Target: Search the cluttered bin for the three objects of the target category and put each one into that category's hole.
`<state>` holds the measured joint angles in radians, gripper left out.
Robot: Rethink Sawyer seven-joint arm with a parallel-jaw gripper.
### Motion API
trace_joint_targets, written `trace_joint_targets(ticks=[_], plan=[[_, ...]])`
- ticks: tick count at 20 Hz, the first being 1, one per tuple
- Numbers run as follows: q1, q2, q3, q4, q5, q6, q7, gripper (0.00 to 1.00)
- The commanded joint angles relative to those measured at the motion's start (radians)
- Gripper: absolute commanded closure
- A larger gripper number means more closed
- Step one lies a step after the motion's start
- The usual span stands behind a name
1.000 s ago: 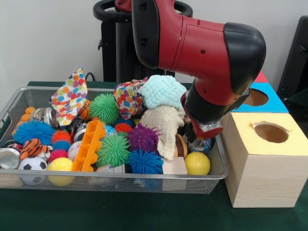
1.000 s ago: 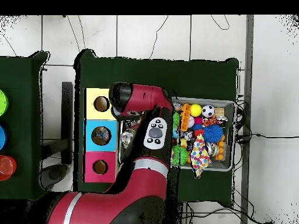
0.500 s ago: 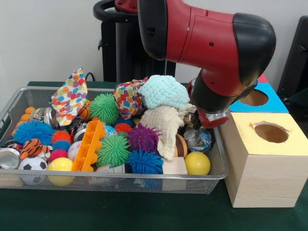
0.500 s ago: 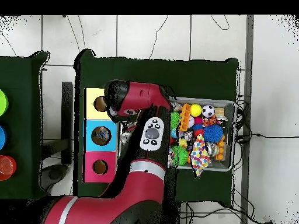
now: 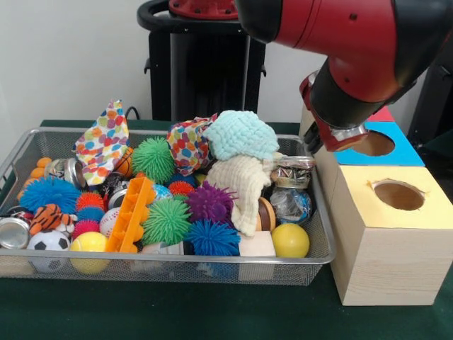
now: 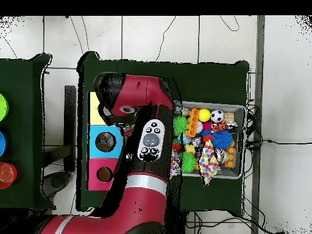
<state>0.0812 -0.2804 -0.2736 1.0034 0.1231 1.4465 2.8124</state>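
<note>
Green table: your gripper [image 5: 338, 136] has left the wire bin [image 5: 311, 263], now above the boxes; empty, jaw state unreadable

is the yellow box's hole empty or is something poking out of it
Empty as far as shows: the yellow box's round hole is dark, nothing sticks out. Its depths are hidden.

The arm [image 5: 347, 42] is cut off by the top and right edges of the front frame. Its end effector [image 5: 338, 136] shows a red housing, a silver cuff and black fingers; they hold nothing; whether they are open or closed cannot be told. Overhead, the arm's bulk [image 6: 131, 106] covers the yellow box, left of centre, and the wire bin's [image 6: 239, 143] left part. The pink box [image 5: 384, 114] peeks out behind the wrist.
</note>
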Motion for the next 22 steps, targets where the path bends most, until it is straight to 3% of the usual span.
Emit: trace_joint_targets(ticks=[1, 2, 3, 12, 22], plan=[[-0.027, 0.007, 0.038, 0.009, -0.014, -0.102, 0.08, 1.0], [-0.029, 0.005, 0.041, 0.015, -0.015, -0.118, 0.072, 1.0], [-0.03, 0.004, 0.044, 0.021, -0.017, -0.137, 0.069, 0.0], [-0.024, -0.01, 0.045, 0.064, -0.02, -0.23, 0.063, 0.0], [-0.022, 0.047, 0.052, 0.099, -0.002, -0.368, 0.117, 0.0]])
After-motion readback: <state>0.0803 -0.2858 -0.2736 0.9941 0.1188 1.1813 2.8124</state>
